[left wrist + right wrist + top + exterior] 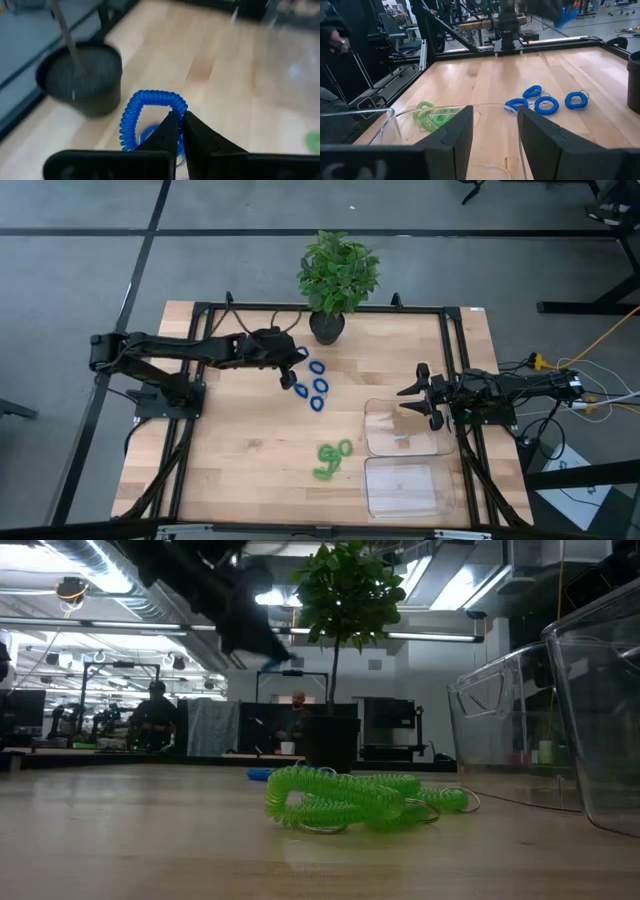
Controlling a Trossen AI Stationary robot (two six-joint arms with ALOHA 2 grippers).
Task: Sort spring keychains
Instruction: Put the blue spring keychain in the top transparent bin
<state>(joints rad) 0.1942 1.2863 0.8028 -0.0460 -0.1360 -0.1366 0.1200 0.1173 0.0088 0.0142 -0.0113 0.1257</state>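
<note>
My left gripper (290, 372) is raised over the far middle of the table, near the plant pot, and is shut on a blue spring keychain (150, 100). Several more blue keychains (318, 387) lie loose on the wood just right of it; they also show in the right wrist view (546, 105). A heap of green keychains (335, 458) (350, 800) lies toward the near edge. My right gripper (408, 400) (495, 135) hangs open over the far clear tray's (372, 430) rim, touching nothing. My left gripper pinches the blue keychain's coil (176, 111) between its two fingertips (167, 127). The loop arches out beyond the fingertips and then curves back beside the fingers. In the low view the gripper (250, 630) is high above the table, so the keychain is lifted clear.
A potted plant (335, 275) stands at the far edge; its dark pot (82, 77) is close to my left gripper. Two clear trays sit at the right, the far one and a near one (370, 490). Bare wood lies left of the green heap. A person (155, 715) is in the room behind.
</note>
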